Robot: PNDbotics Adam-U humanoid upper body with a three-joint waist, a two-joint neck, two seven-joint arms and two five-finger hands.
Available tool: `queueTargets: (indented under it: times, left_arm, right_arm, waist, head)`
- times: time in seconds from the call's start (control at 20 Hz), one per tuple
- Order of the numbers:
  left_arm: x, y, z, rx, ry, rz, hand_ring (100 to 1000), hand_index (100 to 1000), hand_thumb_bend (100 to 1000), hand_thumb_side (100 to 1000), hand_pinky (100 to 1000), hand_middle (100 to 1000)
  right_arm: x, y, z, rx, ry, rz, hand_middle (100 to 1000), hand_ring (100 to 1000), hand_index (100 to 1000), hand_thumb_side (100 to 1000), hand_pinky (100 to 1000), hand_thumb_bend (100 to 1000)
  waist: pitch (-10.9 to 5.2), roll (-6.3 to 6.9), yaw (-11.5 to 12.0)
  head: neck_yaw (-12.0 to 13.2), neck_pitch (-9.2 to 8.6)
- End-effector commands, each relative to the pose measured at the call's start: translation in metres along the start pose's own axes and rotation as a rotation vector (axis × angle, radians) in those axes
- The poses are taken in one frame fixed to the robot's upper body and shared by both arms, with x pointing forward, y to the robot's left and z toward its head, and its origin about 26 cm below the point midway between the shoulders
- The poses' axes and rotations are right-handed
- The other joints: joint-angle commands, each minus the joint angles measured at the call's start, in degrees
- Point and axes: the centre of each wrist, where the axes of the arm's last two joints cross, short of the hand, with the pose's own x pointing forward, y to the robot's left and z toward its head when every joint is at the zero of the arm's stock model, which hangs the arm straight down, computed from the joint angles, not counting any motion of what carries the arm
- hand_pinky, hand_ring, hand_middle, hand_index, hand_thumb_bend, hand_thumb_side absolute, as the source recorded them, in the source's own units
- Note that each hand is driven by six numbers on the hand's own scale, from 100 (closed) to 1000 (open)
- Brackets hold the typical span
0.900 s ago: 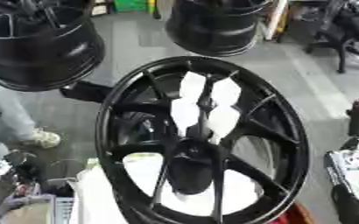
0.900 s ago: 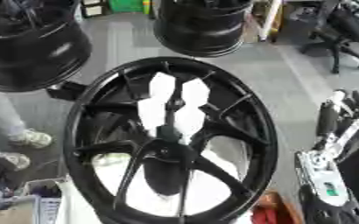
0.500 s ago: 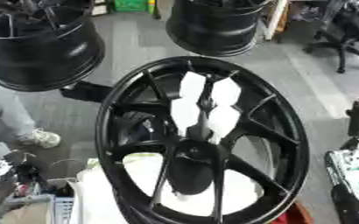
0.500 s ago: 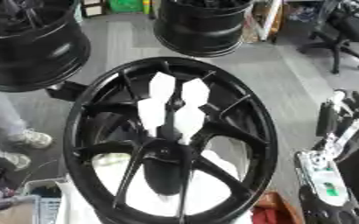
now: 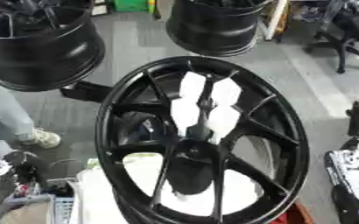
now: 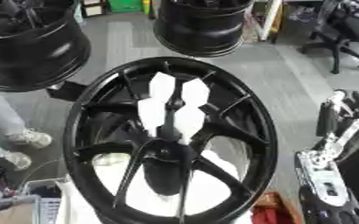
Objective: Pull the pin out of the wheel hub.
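Observation:
A large black spoked wheel hub (image 5: 129, 144) stands tilted in the middle of both views, on a white support (image 5: 106, 192). Its dark centre (image 5: 188, 162) sits near the middle of the wheel among four white pads, and I cannot make out a pin there. My right hand (image 6: 337, 114) shows at the right edge, apart from the rim, with dark fingers pointing up and holding nothing. A black and white part of my left arm or hand (image 5: 5, 167) shows at the lower left edge, away from the wheel.
Two more black wheels stand behind, one at the upper left (image 5: 37, 48) and one at the top centre (image 5: 217, 26). A person's leg and shoe (image 5: 38, 138) are on the grey floor at the left. An office chair (image 6: 343, 30) stands at the far right.

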Motion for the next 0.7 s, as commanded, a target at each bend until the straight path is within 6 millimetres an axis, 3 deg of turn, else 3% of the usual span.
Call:
queueTargets:
  times: [0.05, 0.35, 0.7]
  left_arm:
    - [0.008, 0.005, 0.0, 0.007, -0.018, -0.024, 484, 659, 100, 1000, 552, 485]
    - [0.008, 0.005, 0.0, 0.006, -0.017, -0.025, 483, 659, 100, 1000, 552, 484]
    - [0.008, 0.005, 0.0, 0.002, -0.013, -0.028, 483, 660, 100, 1000, 552, 484]
  right_arm:
    - [0.008, 0.002, -0.007, -0.004, -0.039, -0.018, 686, 641, 815, 516, 545, 100]
    - [0.018, -0.001, -0.023, 0.016, -0.088, 0.039, 684, 623, 817, 496, 540, 100]
    - [0.077, 0.009, -0.064, 0.185, -0.246, 0.287, 686, 615, 827, 475, 538, 100]
  waist:
    - [-0.62, 0.11, -0.09]
    - [-0.74, 0.05, 0.06]
    - [-0.9, -0.36, 0.36]
  head:
    - [-0.04, -0.15]
    - [-0.03, -0.15]
    - [0.23, -0.15]
